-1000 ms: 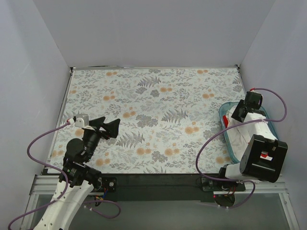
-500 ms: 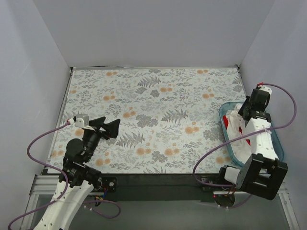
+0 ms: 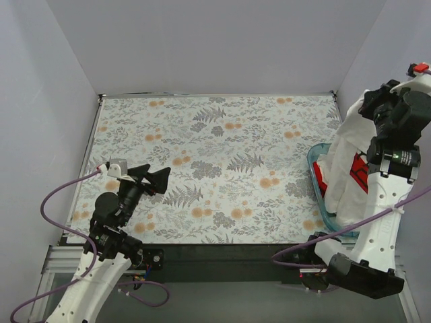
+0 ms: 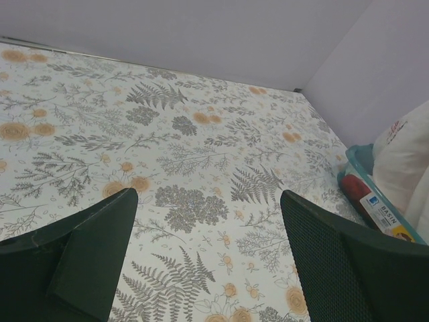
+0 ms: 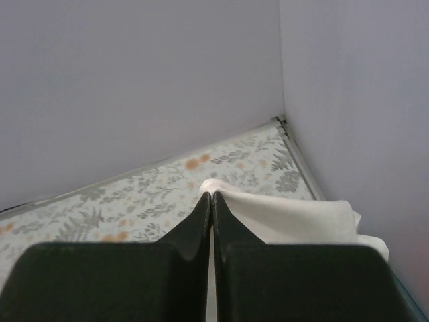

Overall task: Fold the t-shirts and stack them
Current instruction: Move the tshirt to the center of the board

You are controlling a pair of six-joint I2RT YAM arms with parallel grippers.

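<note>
The right tool [image 3: 369,108] is raised high at the right side of the table [image 3: 222,134], its fingers [image 5: 200,221] pressed together on a fold of the white t-shirt [image 3: 345,176], which hangs down from the tips with its lower end reaching into the blue tub [image 3: 314,165]. The red t-shirt [image 3: 321,183] lies in that tub, below the tool and mostly hidden by the hanging cloth. The left tool [image 3: 152,179] hovers spread wide over the near-left of the table, well apart from both shirts
</note>
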